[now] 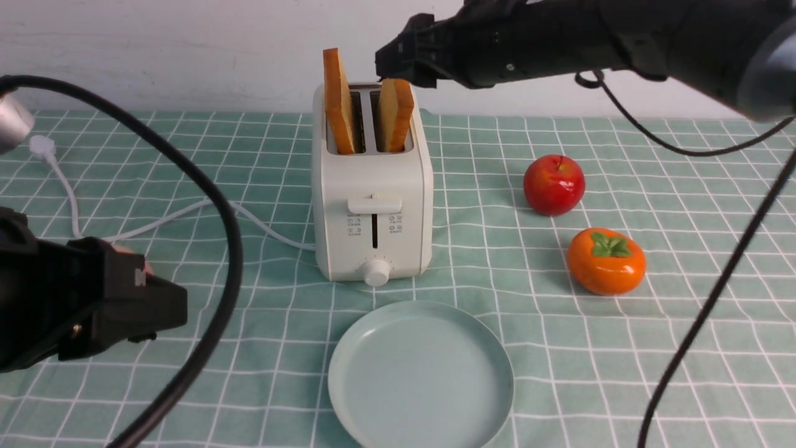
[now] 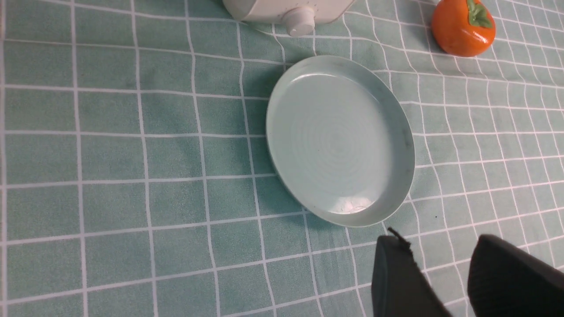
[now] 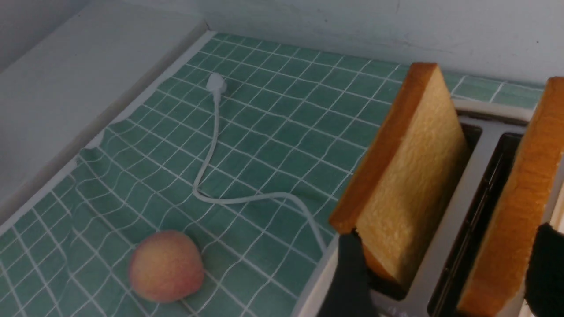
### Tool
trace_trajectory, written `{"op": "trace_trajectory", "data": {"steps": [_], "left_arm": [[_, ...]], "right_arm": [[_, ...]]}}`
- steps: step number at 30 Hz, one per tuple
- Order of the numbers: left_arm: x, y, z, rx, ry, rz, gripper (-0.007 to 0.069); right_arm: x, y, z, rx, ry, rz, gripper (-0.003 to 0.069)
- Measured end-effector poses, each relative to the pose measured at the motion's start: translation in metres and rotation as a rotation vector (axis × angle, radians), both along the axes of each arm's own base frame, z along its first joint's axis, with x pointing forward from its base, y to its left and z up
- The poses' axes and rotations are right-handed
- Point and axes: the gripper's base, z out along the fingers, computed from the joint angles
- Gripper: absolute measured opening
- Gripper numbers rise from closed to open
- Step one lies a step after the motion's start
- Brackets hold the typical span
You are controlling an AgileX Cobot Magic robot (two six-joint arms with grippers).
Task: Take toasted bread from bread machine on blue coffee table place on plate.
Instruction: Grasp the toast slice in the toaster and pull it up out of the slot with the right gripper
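Observation:
Two toasted bread slices stand in the cream-white bread machine [image 1: 373, 186] on the blue coffee table [image 1: 622, 373]. The left slice [image 1: 339, 102] rises higher than the right slice [image 1: 396, 115]. My right gripper [image 1: 388, 62] hovers at the top of the right slice. In the right wrist view the right gripper [image 3: 447, 246] is open wide, its fingers [image 3: 348, 273] spread on either side of the right [image 3: 515, 211] slice, holding nothing. The bare plate [image 1: 421, 379] lies in front of the bread machine. My left gripper [image 1: 168, 311] waits at the left; this left gripper [image 2: 438, 242] is open near the plate [image 2: 339, 141].
A red apple [image 1: 553, 185] and an orange persimmon [image 1: 606, 261] sit right of the toaster. A peach [image 3: 166, 265] lies on its left, near the white power cord [image 1: 186, 214]. Black arm cables hang across both sides of the front view. A white wall backs the table.

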Motion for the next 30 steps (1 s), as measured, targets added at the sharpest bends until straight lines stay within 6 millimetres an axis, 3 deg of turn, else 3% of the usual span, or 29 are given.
{"op": "trace_trajectory", "data": {"steps": [5,9,12,15,16,18,23,26,30], "left_arm": [[0.0,0.0,0.0,0.0,0.0,-0.002,0.0237],[0.0,0.0,0.0,0.0,-0.001,-0.002,0.0237],[0.0,0.0,0.0,-0.001,-0.002,-0.001,0.0237],[0.0,0.0,0.0,-0.001,-0.005,0.0,0.0237],[0.0,0.0,0.0,-0.001,-0.005,0.0,0.0237],[0.0,0.0,0.0,0.001,-0.005,0.0,0.0237],[0.0,0.0,0.0,0.003,-0.006,0.001,0.0237],[0.0,0.0,0.0,0.003,-0.006,0.001,0.0237],[0.0,0.0,0.0,0.004,-0.005,0.0,0.0237]], "right_arm": [[0.026,0.005,-0.039,0.014,0.025,-0.082,0.0506],[0.036,0.007,-0.063,0.008,0.052,-0.11,0.0459],[0.036,0.007,-0.062,0.009,0.05,-0.109,0.0334],[0.033,0.007,-0.053,0.016,0.04,-0.098,0.0145],[0.032,0.006,-0.051,0.018,0.037,-0.097,0.012],[0.027,0.005,-0.038,0.02,0.015,-0.085,0.0078],[-0.002,-0.013,0.029,-0.023,-0.137,-0.016,0.0089],[-0.042,-0.048,0.089,-0.111,-0.232,0.057,0.0089],[-0.079,-0.086,0.113,-0.197,-0.112,0.117,0.0089]]}}
